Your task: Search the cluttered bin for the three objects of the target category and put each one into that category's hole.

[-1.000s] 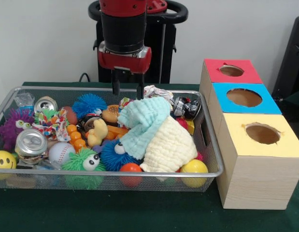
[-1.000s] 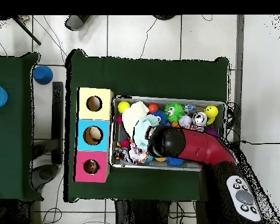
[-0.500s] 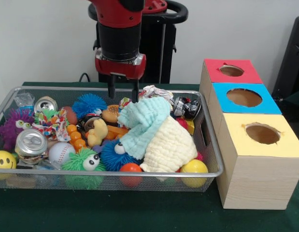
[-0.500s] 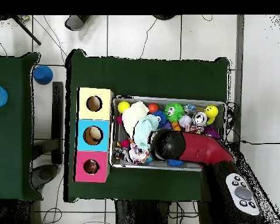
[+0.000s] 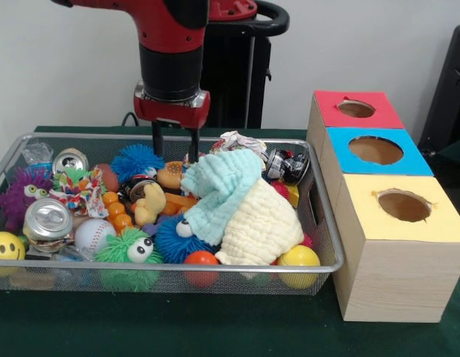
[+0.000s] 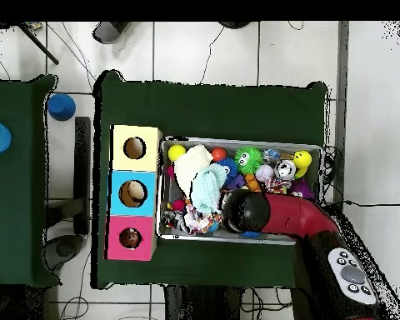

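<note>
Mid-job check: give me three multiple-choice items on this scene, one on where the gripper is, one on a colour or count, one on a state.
1. Where is the gripper?
A. Inside the yellow box's hole
B. Above the far side of the wire bin, over the toys
C. On the table in front of the bin

2. How many holed boxes stand beside the bin, and in what colours?
A. Two: green, white
B. Four, all blue
C. Three: red box, blue box, yellow box

3. What state is the gripper in?
A. Open and empty
B. Shut on the baseball
C. Shut on the cloth

Answers: 1 B, the fingers hang over the bin's far side near the blue spiky ball; 2 C, three coloured tops show, each with a hole; 3 A, the two fingers stand apart with nothing between them.
</note>
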`<state>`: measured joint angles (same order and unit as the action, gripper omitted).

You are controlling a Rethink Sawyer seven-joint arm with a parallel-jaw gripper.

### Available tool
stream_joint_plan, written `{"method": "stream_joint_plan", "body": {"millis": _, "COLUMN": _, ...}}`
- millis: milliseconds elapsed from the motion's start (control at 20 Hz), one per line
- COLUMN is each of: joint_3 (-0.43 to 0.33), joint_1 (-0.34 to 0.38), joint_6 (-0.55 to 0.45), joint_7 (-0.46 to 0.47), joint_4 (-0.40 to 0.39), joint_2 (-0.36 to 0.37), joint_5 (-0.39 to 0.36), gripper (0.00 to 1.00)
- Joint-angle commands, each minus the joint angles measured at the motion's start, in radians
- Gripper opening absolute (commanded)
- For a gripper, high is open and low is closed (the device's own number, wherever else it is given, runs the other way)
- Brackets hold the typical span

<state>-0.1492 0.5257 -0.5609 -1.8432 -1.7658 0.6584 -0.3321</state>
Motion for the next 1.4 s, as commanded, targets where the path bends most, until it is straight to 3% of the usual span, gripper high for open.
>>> {"method": "stream_joint_plan", "body": {"millis": 50, "joint_3": -0.091, "joint_1": 0.038, "joint_6": 0.081, "joint_7": 0.118, "joint_4": 0.066, "joint_2": -0.067, "joint_5": -0.117, "gripper": 1.00}}
{"method": "stream_joint_plan", "body": {"millis": 950, "joint_3": -0.071, "joint_1": 0.005, "joint_6": 0.167, "joint_7": 0.011, "joint_4": 0.109, "joint_2": -0.133, "joint_5": -0.210, "gripper": 1.00}}
{"method": "stream_joint_plan", "body": {"millis": 1400, "joint_3": -0.066, "joint_1": 0.018, "joint_6": 0.225, "joint_7": 0.010, "joint_4": 0.120, "joint_2": -0.167, "joint_5": -0.235, "gripper": 1.00}}
